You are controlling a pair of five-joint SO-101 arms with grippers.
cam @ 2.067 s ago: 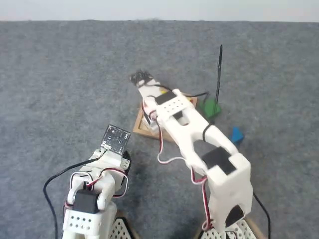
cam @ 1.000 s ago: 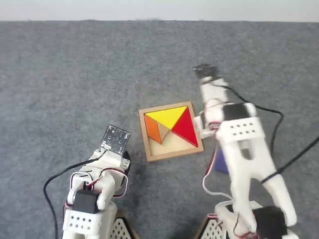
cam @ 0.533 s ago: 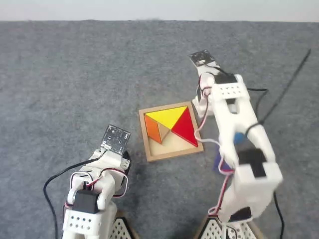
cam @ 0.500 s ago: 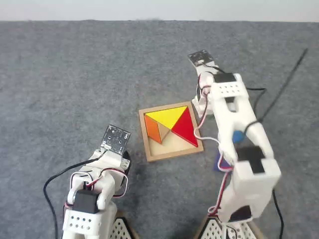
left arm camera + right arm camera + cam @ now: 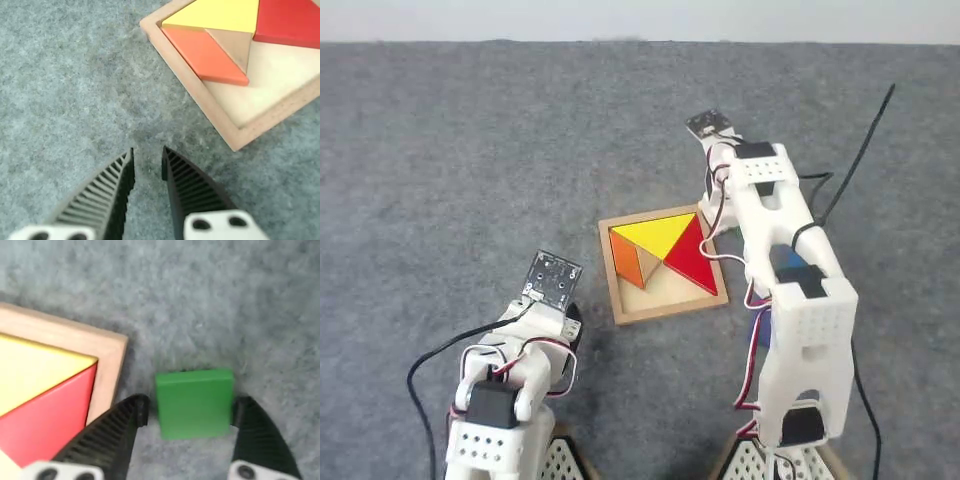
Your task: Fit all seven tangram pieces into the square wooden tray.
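Right gripper (image 5: 189, 409) has swung off the tray (image 5: 670, 309) and now stands open around the green block (image 5: 194, 400), just beside the tray, mid-table. Four pieces (image 5: 655, 235) are in (three to go). Left gripper (image 5: 147, 160) is open a tiny bit, empty.

Wood tray (image 5: 673, 308), fuzzy cloth tbl (image 5: 470, 150)

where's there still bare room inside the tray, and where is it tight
The tray has bare floor along its near rim, bordered by the orange piece, the tan triangle and the red triangle. The yellow triangle fills the far side. Tight by the far right corner: the green square sits between the right jaws.
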